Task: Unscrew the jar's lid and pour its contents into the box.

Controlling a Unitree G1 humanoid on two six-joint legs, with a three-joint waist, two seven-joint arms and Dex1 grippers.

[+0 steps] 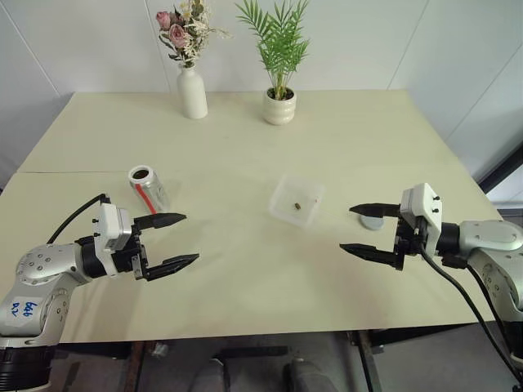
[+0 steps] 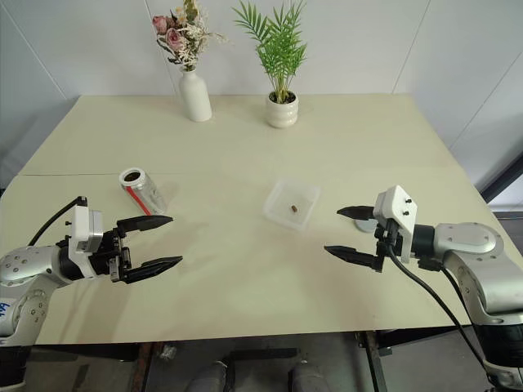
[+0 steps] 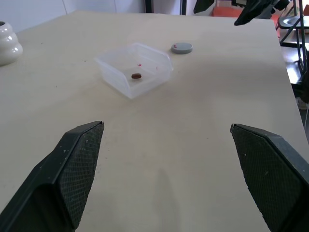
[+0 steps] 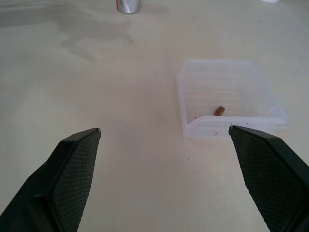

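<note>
At table centre sits the shallow clear plastic box (image 1: pixel 297 201), one brown bit (image 3: pixel 136 76) inside. Uncapped, the silver red-striped jar (image 1: pixel 149 189) stands at twelve o'clock from the released left gripper (image 1: pixel 167 242); the grey disc lid (image 3: pixel 182 48) lies by the equally released right gripper (image 1: pixel 370 230). Judged complete.
</note>
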